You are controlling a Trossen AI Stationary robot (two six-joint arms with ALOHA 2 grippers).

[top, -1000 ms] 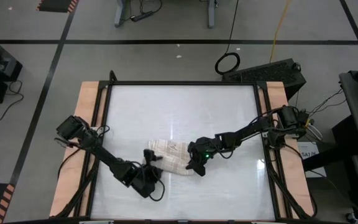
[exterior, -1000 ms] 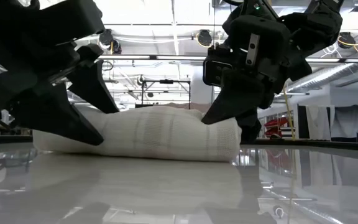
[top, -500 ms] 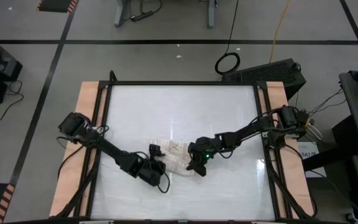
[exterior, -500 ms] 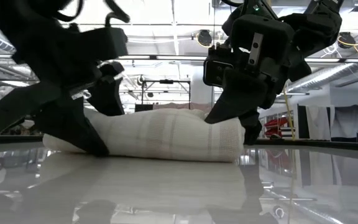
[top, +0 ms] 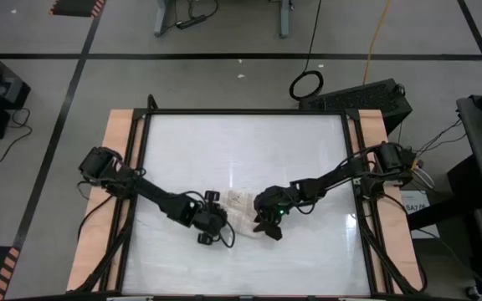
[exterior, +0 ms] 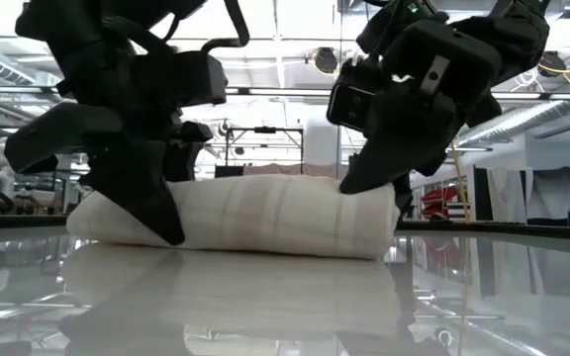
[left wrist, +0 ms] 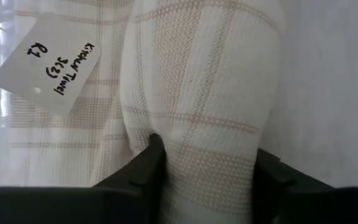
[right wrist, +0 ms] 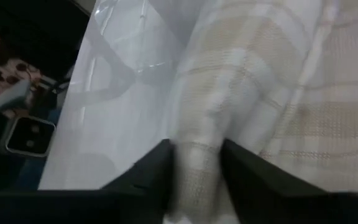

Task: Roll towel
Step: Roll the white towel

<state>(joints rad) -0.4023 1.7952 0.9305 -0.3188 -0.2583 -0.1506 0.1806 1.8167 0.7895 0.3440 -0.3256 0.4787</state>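
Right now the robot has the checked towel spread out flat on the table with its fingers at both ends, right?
Not flat: the towel is rolled into a thick bundle, as the low view shows. The left gripper and right gripper do sit at its two ends.

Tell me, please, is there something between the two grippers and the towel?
Nothing visible. The left gripper has the towel roll between its fingers at one end, and the right gripper straddles a fold at the other end.

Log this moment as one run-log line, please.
towel: rolled, lying on table | left tool: straddling one end | right tool: straddling other end | stage: rolling
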